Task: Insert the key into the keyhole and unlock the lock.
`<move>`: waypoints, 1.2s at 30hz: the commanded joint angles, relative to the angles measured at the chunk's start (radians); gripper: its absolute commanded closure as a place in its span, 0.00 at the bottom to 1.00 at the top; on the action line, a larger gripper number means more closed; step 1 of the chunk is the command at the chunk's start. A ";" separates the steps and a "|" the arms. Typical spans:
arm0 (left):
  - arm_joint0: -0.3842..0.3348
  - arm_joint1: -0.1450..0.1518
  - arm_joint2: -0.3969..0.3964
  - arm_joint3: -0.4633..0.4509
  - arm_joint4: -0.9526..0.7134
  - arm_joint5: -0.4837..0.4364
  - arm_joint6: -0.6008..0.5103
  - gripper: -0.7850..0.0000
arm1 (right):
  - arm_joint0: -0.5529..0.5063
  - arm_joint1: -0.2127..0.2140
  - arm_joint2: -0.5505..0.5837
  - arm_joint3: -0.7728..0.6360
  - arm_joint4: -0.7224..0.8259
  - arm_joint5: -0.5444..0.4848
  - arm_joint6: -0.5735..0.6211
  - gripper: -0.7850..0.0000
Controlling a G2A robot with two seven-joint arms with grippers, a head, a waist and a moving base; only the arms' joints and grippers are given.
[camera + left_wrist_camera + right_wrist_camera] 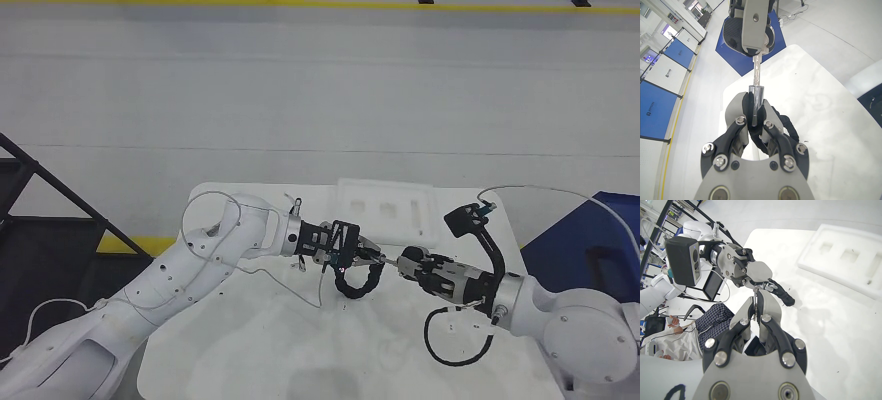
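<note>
White table (300,350), one lock (758,93) clamped in left hand (755,103), one key (756,73) pinched in right hand (756,298)

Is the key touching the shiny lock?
Touching. In the left wrist view the key, pinched by the right gripper, runs straight into the end of the lock held in the left gripper, with no gap between them.

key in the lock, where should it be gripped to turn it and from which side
Grip the key by its flat head, coming from the end away from the lock, in line with the blade. The tip is at the chrome barrel, so only the head is free; its flat faces suit a twist.
</note>
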 commanded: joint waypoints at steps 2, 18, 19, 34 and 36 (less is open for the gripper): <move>0.004 -0.002 -0.006 0.001 0.004 -0.001 0.001 1.00 | 0.000 0.000 0.002 0.003 0.007 0.000 -0.004 1.00; 0.032 -0.008 -0.045 -0.005 0.027 -0.012 0.005 1.00 | 0.008 0.002 -0.002 0.013 0.023 0.001 -0.003 1.00; 0.033 -0.009 -0.047 -0.005 0.028 -0.014 0.005 1.00 | 0.010 0.003 -0.003 0.014 0.024 0.001 -0.002 1.00; 0.049 -0.017 -0.070 -0.012 0.044 -0.025 0.003 1.00 | 0.030 0.005 -0.011 0.029 0.037 0.007 0.005 1.00; 0.051 -0.019 -0.072 -0.015 0.046 -0.028 0.004 1.00 | 0.033 0.005 -0.014 0.031 0.036 0.009 0.005 1.00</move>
